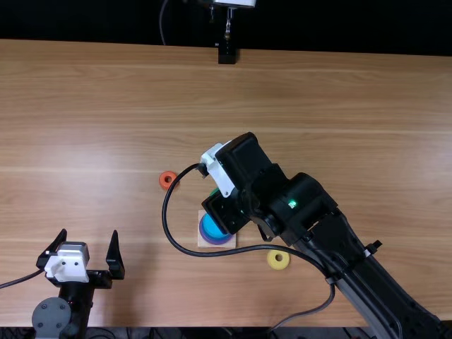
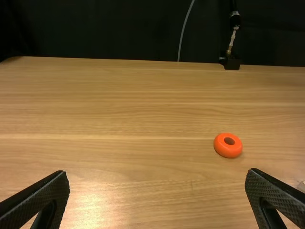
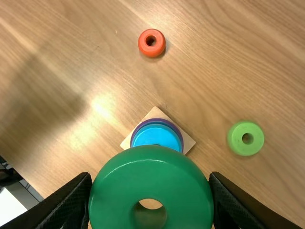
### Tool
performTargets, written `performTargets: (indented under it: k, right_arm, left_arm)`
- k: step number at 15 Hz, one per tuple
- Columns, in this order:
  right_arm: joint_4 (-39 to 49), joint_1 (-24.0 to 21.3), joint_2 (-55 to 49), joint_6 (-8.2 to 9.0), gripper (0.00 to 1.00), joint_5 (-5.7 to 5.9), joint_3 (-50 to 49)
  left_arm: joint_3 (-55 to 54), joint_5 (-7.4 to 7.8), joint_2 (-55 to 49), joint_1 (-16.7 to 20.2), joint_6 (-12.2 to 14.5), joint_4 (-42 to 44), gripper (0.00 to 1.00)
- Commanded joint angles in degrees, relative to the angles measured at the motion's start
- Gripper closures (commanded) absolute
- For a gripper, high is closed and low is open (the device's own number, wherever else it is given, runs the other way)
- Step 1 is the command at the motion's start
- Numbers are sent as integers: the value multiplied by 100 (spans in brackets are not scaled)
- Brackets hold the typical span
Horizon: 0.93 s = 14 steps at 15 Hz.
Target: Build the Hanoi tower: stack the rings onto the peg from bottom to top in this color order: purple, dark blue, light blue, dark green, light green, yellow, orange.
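Right claw [image 3: 150,175]: is grasping dark green ring [image 3: 112,191] near light blue ring [image 3: 156,136], above desk [image 3: 71,52]; its hole is needing centring over peg before level lowering. Left claw [image 2: 157,171]: is gaping, empty.

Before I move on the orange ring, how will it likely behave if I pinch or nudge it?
The orange ring looks solid, so it should be stiff under a pinch. Its smooth, rounded side might slip from an off-centre grip. Lying flat on the table, hole up, it would probably slide rather than roll.
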Motion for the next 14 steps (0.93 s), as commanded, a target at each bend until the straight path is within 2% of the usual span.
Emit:
performTargets:
  k: [1,14]
  right_arm:
    - [21,24,-132,43,100,-28,172]
    - [42,24,185,43,100,-28,119]
  left_arm:
    - [-361,-32,-69,-4,39,-132,0]
    - [-361,-32,-69,-4,39,-132,0]
